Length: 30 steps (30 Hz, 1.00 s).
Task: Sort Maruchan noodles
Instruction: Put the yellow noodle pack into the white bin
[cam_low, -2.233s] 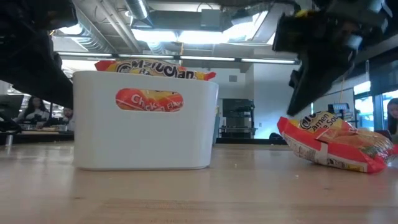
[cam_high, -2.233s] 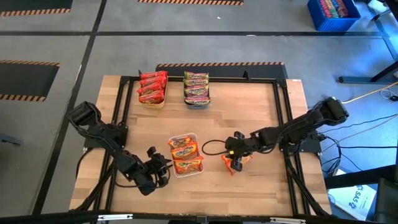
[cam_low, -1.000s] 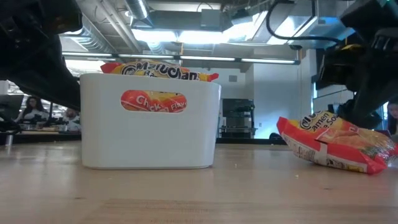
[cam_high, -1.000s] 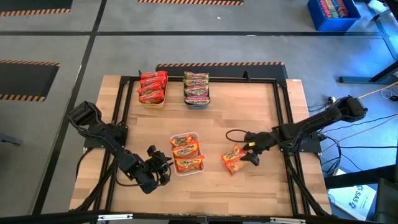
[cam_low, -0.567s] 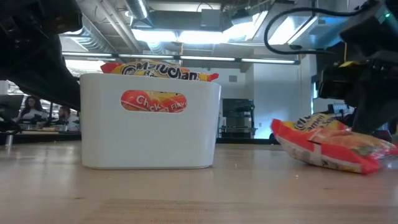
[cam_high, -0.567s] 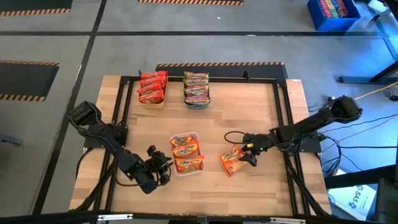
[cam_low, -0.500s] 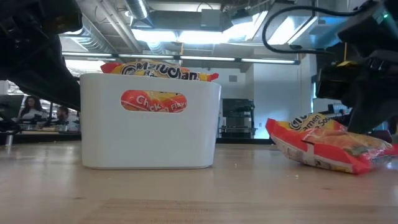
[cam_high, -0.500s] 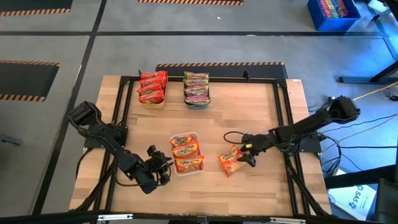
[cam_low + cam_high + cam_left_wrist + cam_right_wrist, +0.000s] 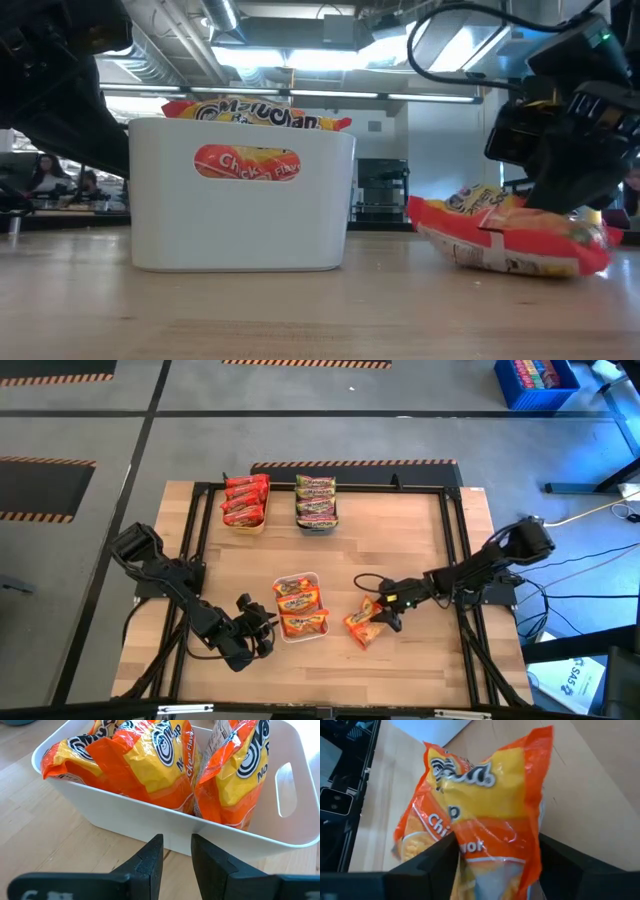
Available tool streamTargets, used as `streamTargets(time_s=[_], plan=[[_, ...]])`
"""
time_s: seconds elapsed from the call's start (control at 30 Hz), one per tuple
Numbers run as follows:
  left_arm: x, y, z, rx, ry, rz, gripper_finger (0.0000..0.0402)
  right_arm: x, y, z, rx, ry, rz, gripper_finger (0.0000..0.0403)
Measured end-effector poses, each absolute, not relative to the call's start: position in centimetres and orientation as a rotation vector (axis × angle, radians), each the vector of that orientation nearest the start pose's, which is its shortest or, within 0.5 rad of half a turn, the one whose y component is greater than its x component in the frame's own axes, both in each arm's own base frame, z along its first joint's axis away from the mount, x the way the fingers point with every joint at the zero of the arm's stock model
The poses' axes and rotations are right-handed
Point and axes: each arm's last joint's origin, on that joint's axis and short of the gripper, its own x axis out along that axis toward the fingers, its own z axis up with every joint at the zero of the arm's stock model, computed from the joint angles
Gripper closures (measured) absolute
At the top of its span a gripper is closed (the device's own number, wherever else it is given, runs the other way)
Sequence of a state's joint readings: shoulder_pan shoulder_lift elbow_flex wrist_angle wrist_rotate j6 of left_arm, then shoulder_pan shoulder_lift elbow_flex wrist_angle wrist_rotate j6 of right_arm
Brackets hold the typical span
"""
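A white tray near the table's middle holds several orange Maruchan noodle packets. One more orange packet lies on the table to its right, also seen in the low view. My right gripper comes from the right with this packet between its fingers. My left gripper waits at the tray's near left. Its fingers stand a narrow gap apart at the tray's wall. I cannot tell whether they touch it. My right gripper has the loose packet's near end between its two fingers, one on each long edge. The fingers come slanting down from the table's right and lie along the packet. The packet rests on the table, its far end toward the white tray.
At the far edge stand a yellow tray with red packets and a blue-grey tray with green-edged packets. A black frame rail runs round the table. A black cable loop lies by the right gripper.
My right gripper has come down and then gone part of the way back toward the table's left. The loose orange packet has slid along the table with it, toward the white tray and a little toward the near edge.
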<state>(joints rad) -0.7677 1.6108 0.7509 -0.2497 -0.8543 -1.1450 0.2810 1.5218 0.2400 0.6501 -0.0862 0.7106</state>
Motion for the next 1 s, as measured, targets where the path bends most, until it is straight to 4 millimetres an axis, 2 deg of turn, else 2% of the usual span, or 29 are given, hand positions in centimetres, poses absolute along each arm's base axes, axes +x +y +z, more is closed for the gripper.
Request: streamTargets(time_s=[0.4, 0.73, 1.0], plan=[[21.3, -17.5, 14.3, -0.286, 0.586, 0.467, 0.0307, 22.2, 6.7, 9.4, 0.51, 0.715, 0.161, 0.0234], [21.3, -17.5, 14.3, -0.286, 0.586, 0.467, 0.0307, 22.4, 6.8, 9.7, 0.488, 0.683, 0.18, 0.0386], [21.3, -17.5, 14.3, -0.285, 0.586, 0.467, 0.0307, 23.0, 7.0, 10.5, 0.493, 0.637, 0.2, 0.0386]])
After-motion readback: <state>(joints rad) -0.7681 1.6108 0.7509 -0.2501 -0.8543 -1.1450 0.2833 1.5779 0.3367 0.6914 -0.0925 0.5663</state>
